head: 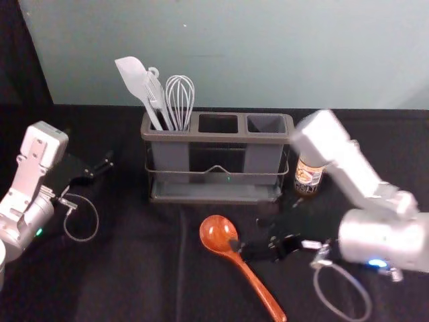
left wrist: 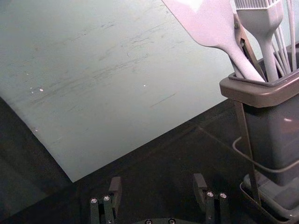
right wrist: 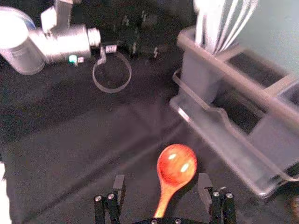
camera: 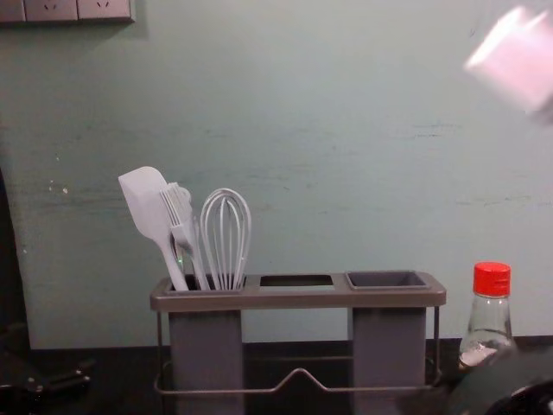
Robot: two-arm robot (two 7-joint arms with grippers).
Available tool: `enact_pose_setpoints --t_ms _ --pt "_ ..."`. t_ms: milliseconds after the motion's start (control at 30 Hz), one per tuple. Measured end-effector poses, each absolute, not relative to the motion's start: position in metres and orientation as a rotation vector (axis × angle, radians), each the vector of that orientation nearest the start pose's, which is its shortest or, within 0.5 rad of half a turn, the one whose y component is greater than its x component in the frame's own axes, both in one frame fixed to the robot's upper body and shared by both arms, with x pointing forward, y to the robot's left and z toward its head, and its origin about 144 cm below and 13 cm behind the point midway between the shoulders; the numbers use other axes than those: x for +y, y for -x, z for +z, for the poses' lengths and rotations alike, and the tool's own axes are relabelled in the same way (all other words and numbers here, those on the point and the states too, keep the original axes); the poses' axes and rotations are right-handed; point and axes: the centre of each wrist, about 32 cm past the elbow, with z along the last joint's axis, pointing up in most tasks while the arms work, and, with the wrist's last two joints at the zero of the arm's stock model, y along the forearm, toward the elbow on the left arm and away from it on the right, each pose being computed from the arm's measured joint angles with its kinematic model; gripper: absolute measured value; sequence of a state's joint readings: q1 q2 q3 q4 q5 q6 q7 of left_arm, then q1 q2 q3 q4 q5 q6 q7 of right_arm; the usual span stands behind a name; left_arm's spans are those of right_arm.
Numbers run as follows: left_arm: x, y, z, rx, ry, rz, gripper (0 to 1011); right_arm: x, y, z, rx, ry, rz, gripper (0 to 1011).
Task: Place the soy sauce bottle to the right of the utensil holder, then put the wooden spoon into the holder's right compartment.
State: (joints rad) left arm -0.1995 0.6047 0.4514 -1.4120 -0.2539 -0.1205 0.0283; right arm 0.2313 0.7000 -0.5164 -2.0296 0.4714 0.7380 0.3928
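the holder [head: 221, 137] is leaving its right compartment [head: 266, 123] open above; whisk [head: 179, 100] and spatula [head: 134, 75] are crowding the left compartment [head: 171, 159]; the bottle [head: 309, 176] is bordering the right end.

Soft, dim light; twin glints on spoon [right wrist: 175, 173].

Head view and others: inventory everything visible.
Utensil holder: one, grey, centre
Spatula: one, white, holder's left compartment
Brush: one, white, same compartment
Whisk: one, white, same compartment
Another utensil: one or more, colour unclear, behind spatula
Soy sauce bottle: one, red-capped, right of holder
Wooden spoon: one, reddish, before holder
Table: one, black, underneath
Wall: one, pale green, behind
Sockets: three, pale, on wall
Arms: two, white, either side
Left gripper: one, black, left of holder
Right gripper: one, black, over spoon
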Motion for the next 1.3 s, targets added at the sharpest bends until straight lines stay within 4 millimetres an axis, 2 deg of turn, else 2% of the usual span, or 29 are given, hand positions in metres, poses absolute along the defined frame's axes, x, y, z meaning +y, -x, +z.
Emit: enact_pose_setpoints --t_ms 267,467,867,1300 --pt "0.31 -0.489 1.14 -0.285 -0.305 1.248 1005 -0.171 -0.457 1.281 0.152 0.723 -0.627 1002" --pt "0.31 -0.489 1.14 -0.285 -0.304 1.248 1005 -0.15 -0.474 1.273 0.171 0.789 -0.669 1002" --pt "0.31 -0.489 1.14 -0.285 -0.304 1.248 1005 -0.127 -0.496 1.254 0.218 0.818 -0.701 1002" --pt "0.31 -0.489 1.14 -0.285 -0.304 1.248 1005 -0.12 -0.505 1.245 0.236 0.82 -0.701 1002"
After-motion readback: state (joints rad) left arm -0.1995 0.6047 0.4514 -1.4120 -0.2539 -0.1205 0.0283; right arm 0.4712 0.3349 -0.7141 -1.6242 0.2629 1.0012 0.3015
